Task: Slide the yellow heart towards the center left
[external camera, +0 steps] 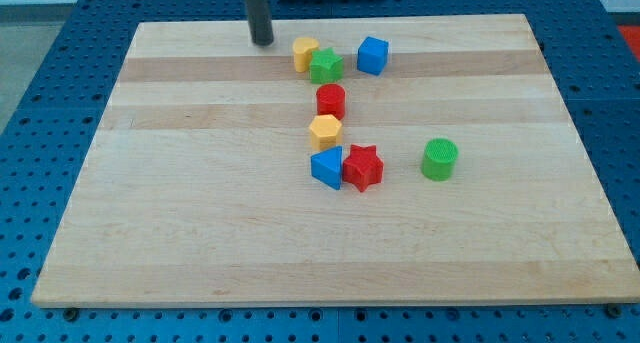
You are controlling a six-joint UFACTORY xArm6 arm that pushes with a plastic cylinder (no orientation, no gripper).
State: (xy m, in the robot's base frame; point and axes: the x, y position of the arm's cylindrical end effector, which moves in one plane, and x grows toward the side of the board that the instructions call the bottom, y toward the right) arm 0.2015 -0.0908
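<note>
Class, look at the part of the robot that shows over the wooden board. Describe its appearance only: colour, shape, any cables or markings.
Only a short, straight, dark grey rod shows, round like a cylinder, entering from the view's top. My tip is blunt and plain. No cables, markings or labels are visible on it.

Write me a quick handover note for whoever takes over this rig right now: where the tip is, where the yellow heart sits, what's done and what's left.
My tip rests near the board's top edge, to the view's left of the yellow heart, with a gap between them.
The yellow heart sits at the view's top centre, touching the green star on its right.
Done: nothing visible; the heart is not at centre left.
Left: probably bring the tip round to the heart's upper right side, then push it down and left towards centre left.
</note>
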